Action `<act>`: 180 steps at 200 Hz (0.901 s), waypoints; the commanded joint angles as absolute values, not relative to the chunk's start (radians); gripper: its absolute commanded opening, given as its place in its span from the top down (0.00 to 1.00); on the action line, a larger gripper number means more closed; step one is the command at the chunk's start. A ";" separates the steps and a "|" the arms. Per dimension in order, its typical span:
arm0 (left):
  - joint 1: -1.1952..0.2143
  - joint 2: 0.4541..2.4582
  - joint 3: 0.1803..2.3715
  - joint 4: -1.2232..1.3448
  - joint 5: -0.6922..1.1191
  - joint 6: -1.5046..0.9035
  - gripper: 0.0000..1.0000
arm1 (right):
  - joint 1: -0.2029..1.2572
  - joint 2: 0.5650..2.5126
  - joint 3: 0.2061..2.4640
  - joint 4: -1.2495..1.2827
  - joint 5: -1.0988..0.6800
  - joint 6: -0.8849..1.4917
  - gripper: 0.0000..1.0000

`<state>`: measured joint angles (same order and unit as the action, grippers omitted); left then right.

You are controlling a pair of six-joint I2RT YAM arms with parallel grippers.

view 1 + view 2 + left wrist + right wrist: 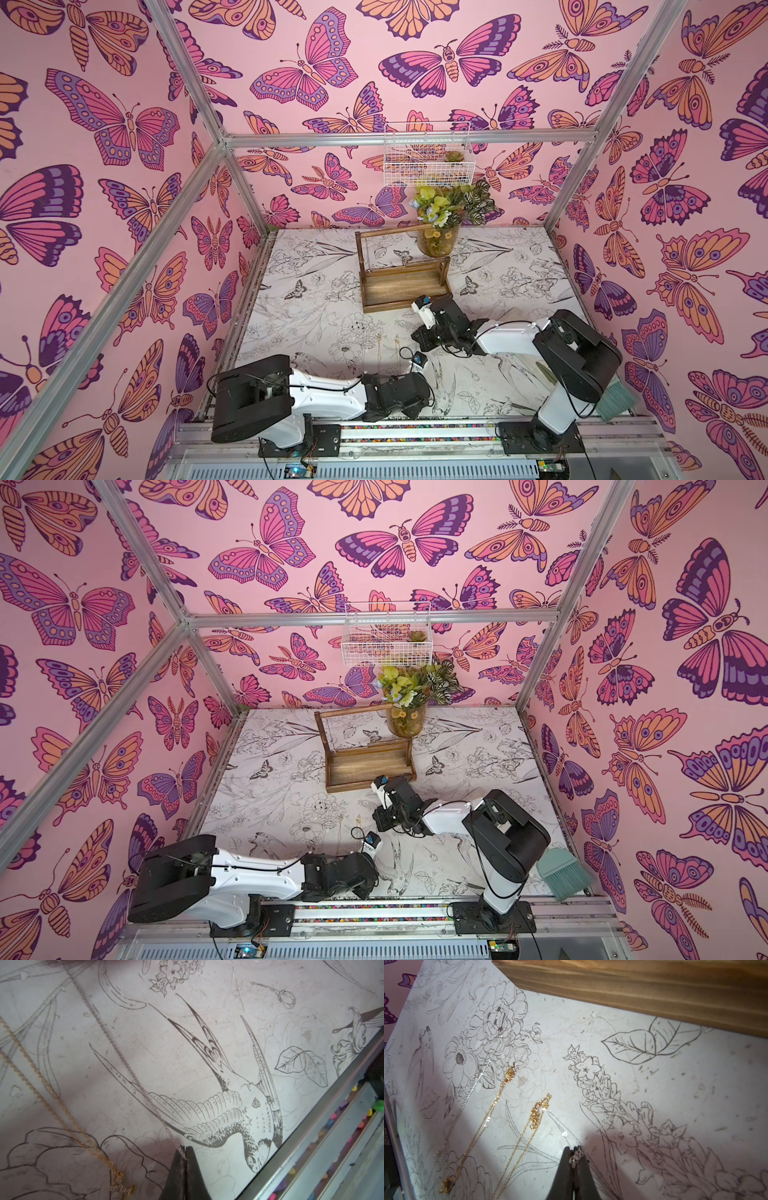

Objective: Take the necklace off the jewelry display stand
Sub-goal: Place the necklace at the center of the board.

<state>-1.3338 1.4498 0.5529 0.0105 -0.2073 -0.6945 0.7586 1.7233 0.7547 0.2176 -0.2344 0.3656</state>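
Observation:
The brown wooden jewelry display stand [405, 286] [365, 766] stands at the back middle of the table, and its tray edge [633, 987] shows in the right wrist view. My left gripper [185, 1148] is shut on a thin silver necklace chain [124, 1061], which runs away from the tips across the table print. My right gripper [574, 1149], low over the table in front of the stand, is shut on a small bunch of silver chain [576, 1156]. I cannot tell whether both hold the same necklace. In both top views the fingertips are hidden under the wrists.
Two gold necklaces [488, 1122] [537, 1113] and a silver one [473, 1084] lie on the table left of my right gripper. A flower vase [438, 241] stands behind the stand. A white wire basket [428, 160] hangs on the back wall. A teal brush [615, 401] lies front right.

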 commanded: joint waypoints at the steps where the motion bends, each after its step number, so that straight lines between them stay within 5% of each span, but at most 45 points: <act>1: -1.336 1.460 0.566 -0.025 -0.224 -0.704 1.00 | 0.751 1.744 0.771 0.194 -0.210 0.350 0.91; 39: -1.336 1.461 0.569 -0.029 -0.222 -0.705 1.00 | 0.751 1.746 0.766 0.191 -0.199 0.348 0.83; 91: -1.336 1.457 0.571 -0.033 -0.222 -0.700 1.00 | 0.745 1.743 0.769 0.187 -0.187 0.347 0.54; 157: -1.336 1.456 0.574 -0.044 -0.222 -0.704 1.00 | 0.728 1.723 0.796 0.154 -0.204 0.331 0.52; 180: -1.336 1.458 0.575 -0.048 -0.221 -0.701 0.99 | 0.726 1.729 0.811 0.132 -0.216 0.318 0.44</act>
<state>-1.3338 1.4498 0.5591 -0.0101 -0.2081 -0.6971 0.7334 1.7351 0.7815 0.1925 -0.2115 0.3408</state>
